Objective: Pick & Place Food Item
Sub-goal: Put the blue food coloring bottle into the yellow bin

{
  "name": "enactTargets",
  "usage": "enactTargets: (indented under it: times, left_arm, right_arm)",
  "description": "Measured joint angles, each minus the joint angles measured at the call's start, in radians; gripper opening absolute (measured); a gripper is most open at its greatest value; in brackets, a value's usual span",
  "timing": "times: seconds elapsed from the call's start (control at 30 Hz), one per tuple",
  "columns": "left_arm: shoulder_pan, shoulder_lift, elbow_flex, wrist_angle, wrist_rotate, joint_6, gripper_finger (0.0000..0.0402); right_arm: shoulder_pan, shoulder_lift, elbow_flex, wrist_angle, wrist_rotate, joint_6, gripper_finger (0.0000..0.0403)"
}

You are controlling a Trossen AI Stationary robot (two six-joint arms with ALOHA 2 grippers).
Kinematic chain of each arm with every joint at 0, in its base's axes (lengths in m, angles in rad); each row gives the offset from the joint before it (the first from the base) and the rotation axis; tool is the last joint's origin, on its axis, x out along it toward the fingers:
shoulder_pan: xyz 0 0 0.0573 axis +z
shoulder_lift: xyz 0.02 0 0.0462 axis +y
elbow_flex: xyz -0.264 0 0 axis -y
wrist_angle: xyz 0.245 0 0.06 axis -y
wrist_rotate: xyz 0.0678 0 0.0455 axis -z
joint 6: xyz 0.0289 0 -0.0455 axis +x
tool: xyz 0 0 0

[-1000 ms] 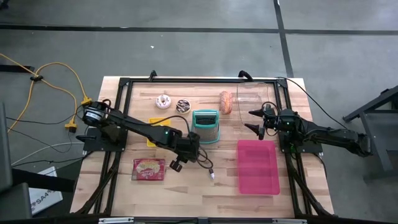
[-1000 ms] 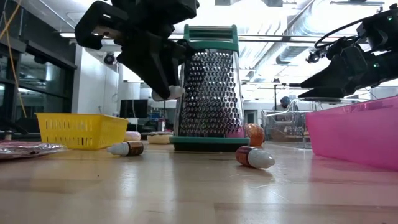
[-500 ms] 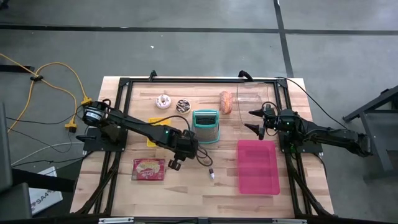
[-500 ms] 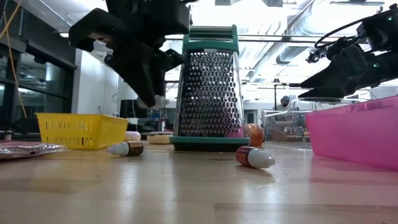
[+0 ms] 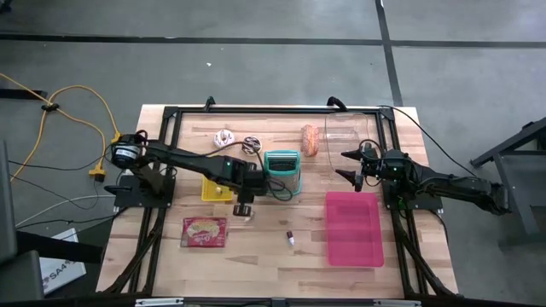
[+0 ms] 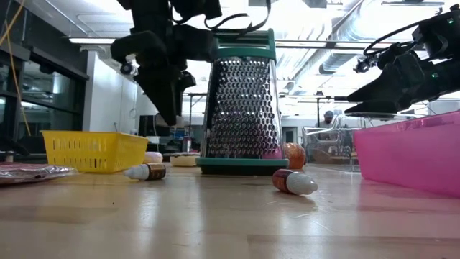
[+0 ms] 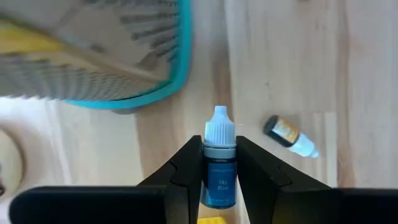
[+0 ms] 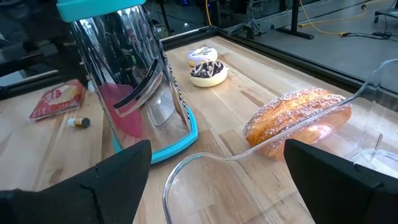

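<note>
Near the middle of the high view, the left gripper [image 5: 243,205] hangs over the wooden bench [image 5: 256,256], just left of the teal grater [image 5: 282,173]. Its jaws are clamped on a small blue dropper bottle [image 7: 219,163], white cap pointing outward. A second small bottle [image 7: 290,136] lies on the bench nearby. At centre right, the right gripper [image 5: 348,165] waits with jaws apart above the pink tray [image 5: 354,228].

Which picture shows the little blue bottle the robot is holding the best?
The left wrist view: the blue bottle sits clamped in the left gripper, white cap and label plain. From the high view it cannot be made out under the arm. The low view shows only the dark gripper hanging beside the grater. The right wrist view misses it.
</note>
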Motion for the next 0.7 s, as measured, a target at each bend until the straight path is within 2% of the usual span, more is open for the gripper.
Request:
enactTargets:
  times: [0.27,0.7]
  left_arm:
    - [0.011,-0.120,-0.107,0.001,-0.023,-0.055,0.0079]
    - [-0.079,-0.275,-0.234,0.008,-0.073,-0.160,0.0079]
  right_arm:
    - [0.000,0.000,0.000,0.000,0.000,0.000,0.0357]
    - [0.000,0.000,0.000,0.000,0.000,0.000,0.0357]
